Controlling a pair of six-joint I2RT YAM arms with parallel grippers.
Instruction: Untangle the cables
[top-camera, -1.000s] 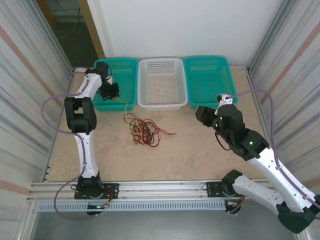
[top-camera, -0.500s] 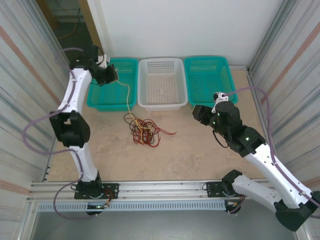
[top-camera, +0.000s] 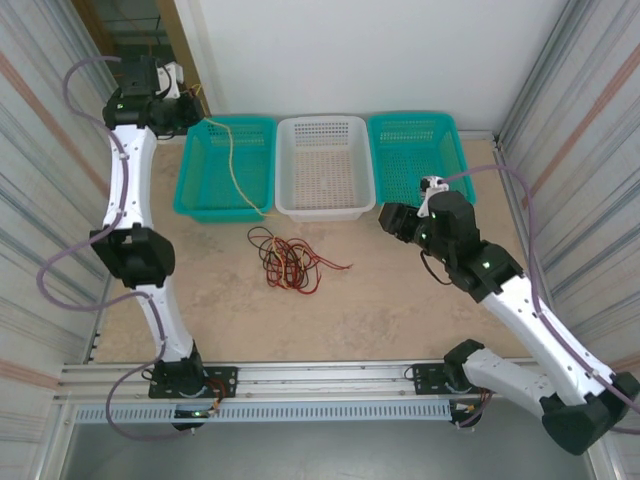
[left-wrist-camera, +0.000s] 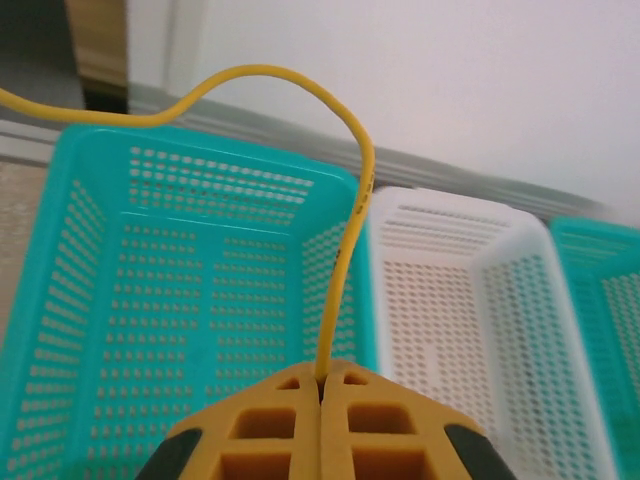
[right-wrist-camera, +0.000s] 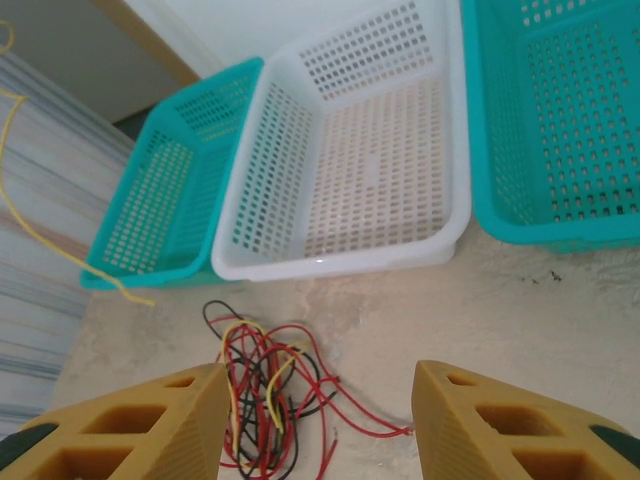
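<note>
In the top view the left jaws, up beyond the far left of the white basket (top-camera: 325, 120), are small and dark against the doorway, so their grip is hard to read there. The left wrist view settles it. Its yellow pads (left-wrist-camera: 265, 430) are pressed together on a yellow cable (left-wrist-camera: 355, 170). The cable rises from the seam, arches over the teal basket (left-wrist-camera: 210, 143) left of the white one, and is cut off at that view's left edge. From above, this cable (top-camera: 232, 160) hangs slack across the teal basket (top-camera: 215, 214). Its lower end reaches down by the white basket's near left corner; whether it touches the surface (top-camera: 400, 310) cannot be told. The other cables (top-camera: 285, 262), red, black and yellow, lie in a loose heap on the surface in front of the white basket. The right jaws stand wide open, a pad (right-wrist-camera: 150, 425) at each side of the right wrist view, holding nothing. The heap (right-wrist-camera: 270, 380) lies between and below them, its near part cut off by the bottom edge. Which strands cross which cannot be made out.
</note>
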